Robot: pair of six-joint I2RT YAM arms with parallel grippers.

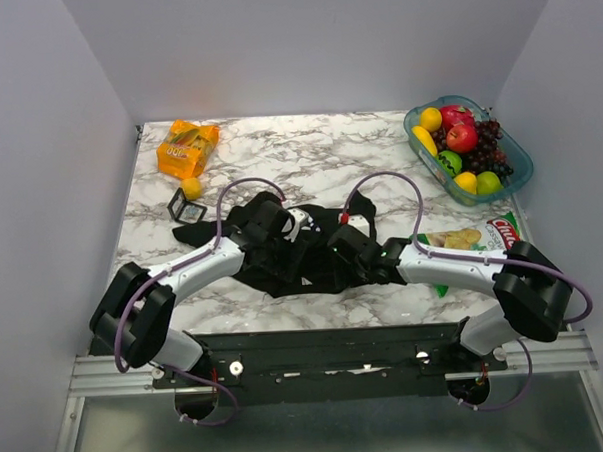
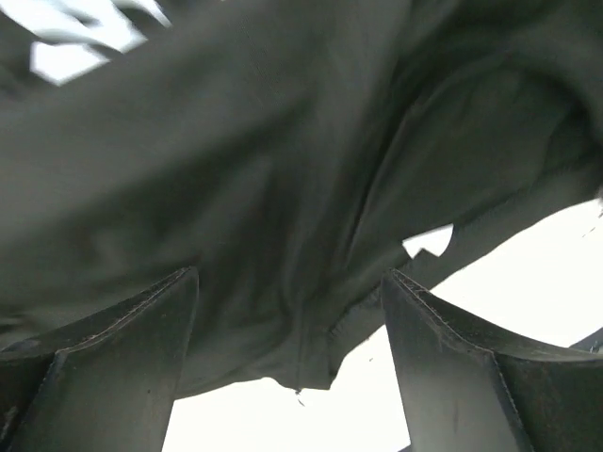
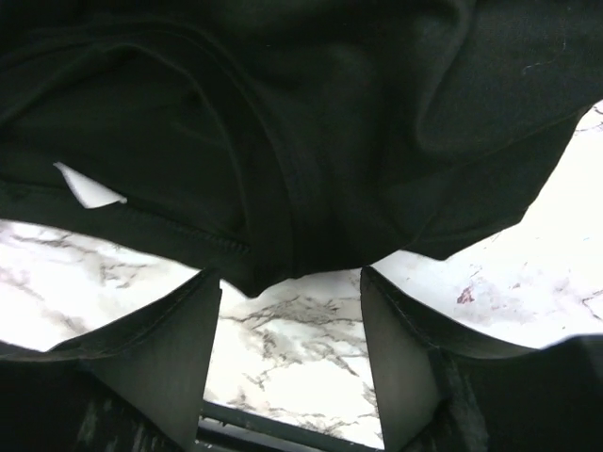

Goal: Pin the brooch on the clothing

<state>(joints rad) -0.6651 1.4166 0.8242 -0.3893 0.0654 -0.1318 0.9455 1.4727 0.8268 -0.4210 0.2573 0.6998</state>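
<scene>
The clothing, a black T-shirt (image 1: 308, 271), lies crumpled in the middle of the marble table; only a sliver of its white print shows. The brooch is hidden or out of view in all views. My left gripper (image 1: 279, 225) is over the shirt's left part. In the left wrist view it (image 2: 290, 278) is open, with dark fabric (image 2: 283, 188) lying between and beyond the fingers. My right gripper (image 1: 344, 246) is over the shirt's right part. In the right wrist view it (image 3: 287, 273) is open, with a folded hem of the shirt (image 3: 311, 122) hanging at the fingertips.
An orange snack bag (image 1: 186, 146), a small yellow ball (image 1: 191, 188) and a black wire-frame cube (image 1: 187, 207) sit at the back left. A teal fruit basket (image 1: 520, 176) stands at the back right. A chips bag (image 1: 472, 241) lies under the right arm.
</scene>
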